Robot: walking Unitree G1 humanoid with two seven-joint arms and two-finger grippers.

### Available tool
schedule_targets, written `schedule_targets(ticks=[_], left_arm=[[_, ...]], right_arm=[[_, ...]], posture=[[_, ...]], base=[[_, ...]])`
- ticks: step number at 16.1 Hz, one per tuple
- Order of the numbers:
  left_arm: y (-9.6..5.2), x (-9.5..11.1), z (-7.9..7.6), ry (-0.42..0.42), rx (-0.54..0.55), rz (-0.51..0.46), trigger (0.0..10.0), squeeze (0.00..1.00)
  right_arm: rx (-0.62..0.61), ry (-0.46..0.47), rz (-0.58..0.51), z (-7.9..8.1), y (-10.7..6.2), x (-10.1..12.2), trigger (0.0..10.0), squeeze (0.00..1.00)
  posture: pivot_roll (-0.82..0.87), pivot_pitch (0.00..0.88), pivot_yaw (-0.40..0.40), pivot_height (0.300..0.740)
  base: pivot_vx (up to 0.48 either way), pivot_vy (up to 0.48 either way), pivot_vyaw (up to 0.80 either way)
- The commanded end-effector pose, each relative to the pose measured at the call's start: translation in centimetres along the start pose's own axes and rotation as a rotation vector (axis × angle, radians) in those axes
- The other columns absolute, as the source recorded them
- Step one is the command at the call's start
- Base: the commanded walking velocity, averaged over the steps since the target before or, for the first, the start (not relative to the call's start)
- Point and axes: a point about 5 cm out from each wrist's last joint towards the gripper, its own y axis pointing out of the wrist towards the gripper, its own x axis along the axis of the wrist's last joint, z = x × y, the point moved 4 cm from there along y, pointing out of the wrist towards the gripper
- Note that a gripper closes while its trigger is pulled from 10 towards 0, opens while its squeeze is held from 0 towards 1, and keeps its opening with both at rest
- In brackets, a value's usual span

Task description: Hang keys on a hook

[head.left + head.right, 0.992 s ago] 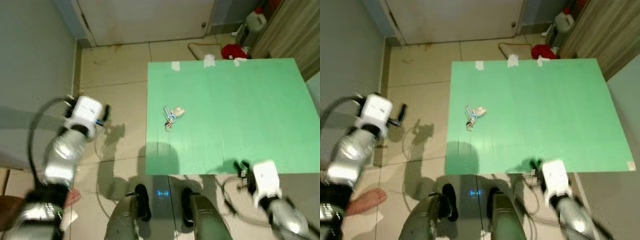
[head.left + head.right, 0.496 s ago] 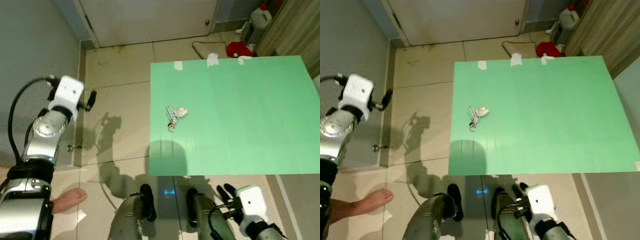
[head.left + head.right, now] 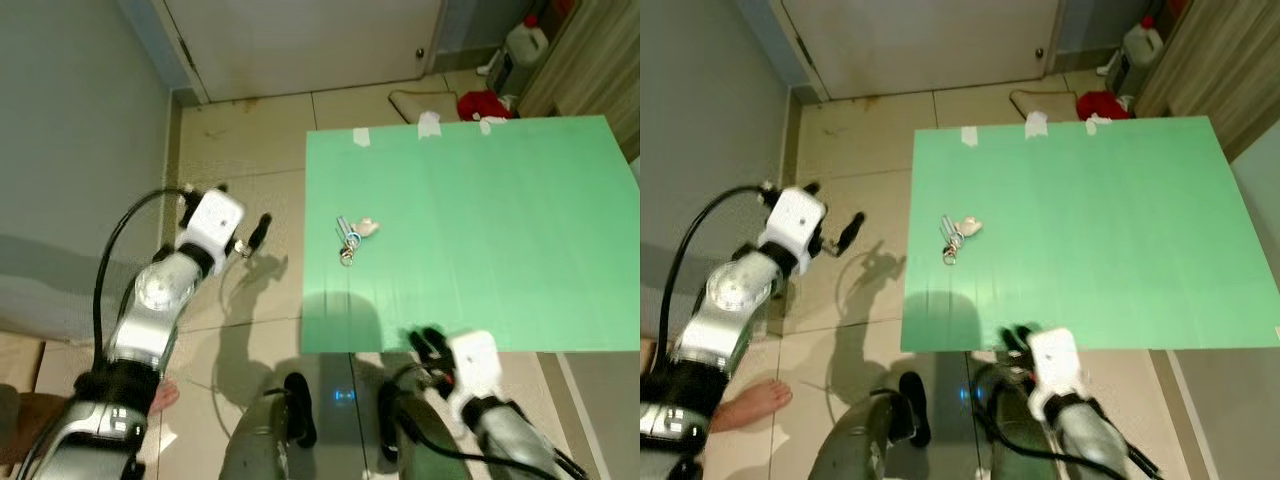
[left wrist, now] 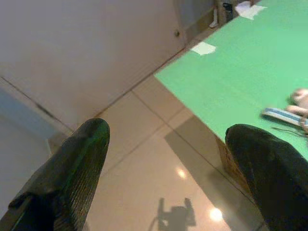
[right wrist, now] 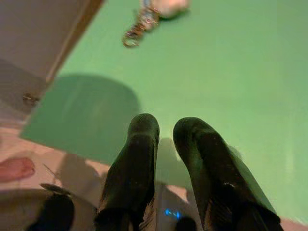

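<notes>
Lying on the green desk (image 3: 500, 240), the keys (image 3: 348, 238) sit untouched; left gripper (image 4: 168, 159) fingers spread wide, right gripper (image 5: 166, 137) fingers nearly together, empty.

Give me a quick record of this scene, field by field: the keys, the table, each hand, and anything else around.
keys: small bunch of metal keys with a pale fob, lying on the table near its left edge, untouched
table: flat green table top with bits of white tape along its far edge
left hand: raised over the tiled floor, left of the table, fingers wide apart, holding nothing
right hand: low at the table's near edge, fingers close together, holding nothing
floor: beige tiles, white door beyond
person: bare foot on the floor beside the robot's left
</notes>
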Motion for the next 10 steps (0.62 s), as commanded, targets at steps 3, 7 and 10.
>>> schedule_targets(ticks=[3,7,10], left_arm=[[-2.2,-2.9,1.2,-0.139,0.100,0.068,0.0,0.00],[-3.6,-4.3,-0.7,-0.321,0.168,0.091,0.0,0.00],[-4.5,-5.5,-1.5,-0.347,0.201,0.118,0.0,0.00]], right_arm=[[-0.021,0.033,0.012,-0.2,0.8,-0.7,10.0,0.00],[-0.078,0.084,-0.049,-0.8,2.3,0.6,10.0,0.00],[-0.041,0.070,-0.061,0.1,3.3,1.0,10.0,0.00]], posture=[[-0.19,0.162,0.129,0.740],[-0.16,0.120,0.136,0.740],[-0.14,0.108,0.117,0.740]], base=[[0.000,0.000,0.00],[0.000,0.000,0.00],[0.000,0.000,0.00]])
